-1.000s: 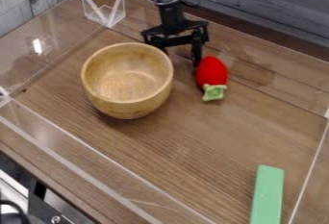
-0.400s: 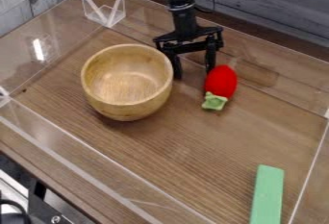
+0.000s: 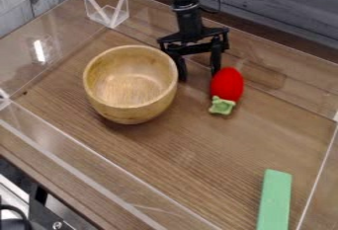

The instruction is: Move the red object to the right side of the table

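The red object (image 3: 227, 83), a small oval toy fruit with a green leafy end toward the camera, lies on the brown wood-grain table (image 3: 199, 165) right of centre. My black gripper (image 3: 195, 56) points down just behind and to the left of it, its fingers spread open with nothing between them. One fingertip stands close to the fruit's upper left; I cannot tell if they touch.
A wooden bowl (image 3: 130, 81) sits left of the fruit. A flat light-green bar (image 3: 275, 201) lies near the front right corner. Low clear acrylic walls (image 3: 79, 22) border the tabletop, with a clear folded piece (image 3: 106, 9) at the back left.
Within the last second the gripper shifted right and a little toward the camera, and the red object slid right and slightly forward. Both have held still for the last half second.
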Controlling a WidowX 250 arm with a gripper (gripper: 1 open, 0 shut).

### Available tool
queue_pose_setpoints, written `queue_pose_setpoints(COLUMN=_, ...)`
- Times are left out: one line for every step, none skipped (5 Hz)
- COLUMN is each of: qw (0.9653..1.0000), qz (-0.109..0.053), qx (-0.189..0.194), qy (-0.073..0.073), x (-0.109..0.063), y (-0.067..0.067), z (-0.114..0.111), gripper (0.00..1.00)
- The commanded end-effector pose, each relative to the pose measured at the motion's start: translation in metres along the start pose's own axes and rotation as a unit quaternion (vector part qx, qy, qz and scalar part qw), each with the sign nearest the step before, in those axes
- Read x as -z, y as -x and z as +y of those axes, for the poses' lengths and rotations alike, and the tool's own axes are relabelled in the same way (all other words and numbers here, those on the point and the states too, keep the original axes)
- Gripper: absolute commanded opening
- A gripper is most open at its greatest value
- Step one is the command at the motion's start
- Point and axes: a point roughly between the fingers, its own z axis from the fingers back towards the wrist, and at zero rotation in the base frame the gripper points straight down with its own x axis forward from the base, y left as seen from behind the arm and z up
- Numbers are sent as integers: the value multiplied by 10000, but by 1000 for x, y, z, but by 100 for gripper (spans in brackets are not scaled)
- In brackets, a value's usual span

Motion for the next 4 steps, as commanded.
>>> queue_pose_setpoints(qw=9998, qz=-167, qx=117, qy=62, x=-11, y=-7, z=2, gripper=100)
queue_pose_setpoints(qw=9997, qz=-148, qx=182, qy=64, x=-11, y=-10, z=8, gripper=0)
queue_pose_setpoints(qw=9997, qz=-147, qx=135, qy=104, x=-13, y=-15, z=17, gripper=0)
queue_pose_setpoints(qw=9997, qz=-173, qx=36, qy=156, x=-17, y=-18, z=23, gripper=0)
